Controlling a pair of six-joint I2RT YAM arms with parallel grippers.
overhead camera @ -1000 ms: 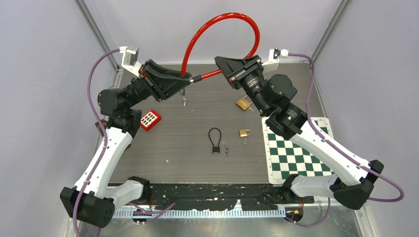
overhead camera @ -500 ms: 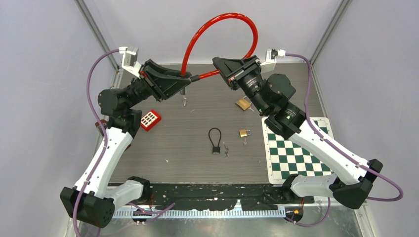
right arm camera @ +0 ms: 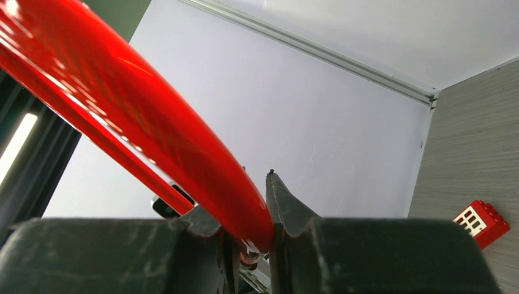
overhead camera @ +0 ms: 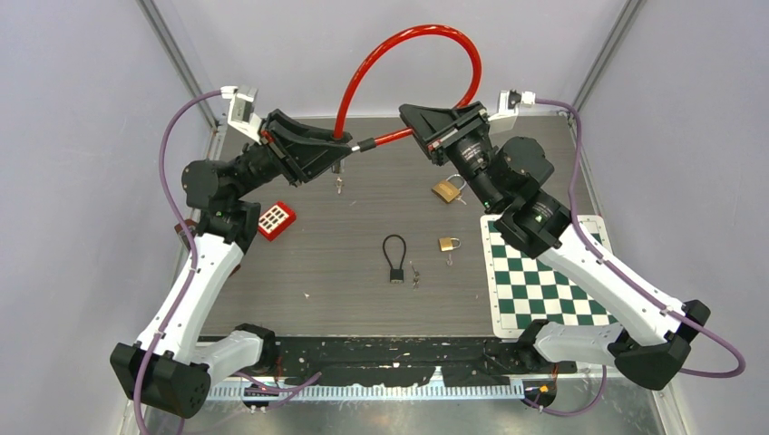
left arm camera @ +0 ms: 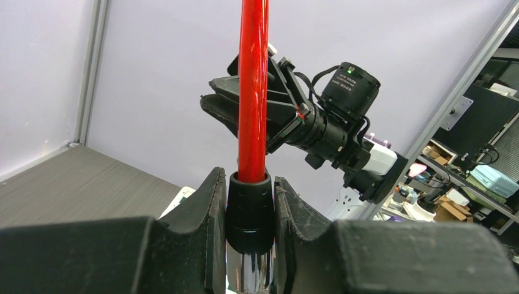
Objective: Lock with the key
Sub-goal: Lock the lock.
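A red cable lock [overhead camera: 426, 28] arches high over the back of the table, held by both arms. My left gripper [overhead camera: 349, 145] is shut on its black collar [left arm camera: 249, 208], where the red cable [left arm camera: 253, 92] enters; a chrome barrel [left arm camera: 248, 269] shows just below the collar. Small keys [overhead camera: 339, 186] dangle under this gripper. My right gripper [overhead camera: 415, 131] faces it and is shut on the cable [right arm camera: 153, 128] near the other end. In the right wrist view its jaws [right arm camera: 248, 236] pinch the cable, with a bit of metal behind. How the ends meet inside the left jaws is hidden.
On the table lie a small black cable lock [overhead camera: 394, 258] with loose keys [overhead camera: 415, 272] beside it, two brass padlocks [overhead camera: 448, 243] [overhead camera: 445, 190], and a red block [overhead camera: 277, 218]. A green chequered mat [overhead camera: 544, 281] covers the right side.
My right gripper pushed the cable end a little left toward the left gripper, then drew back right. The red arch swayed with it. Both grips held.
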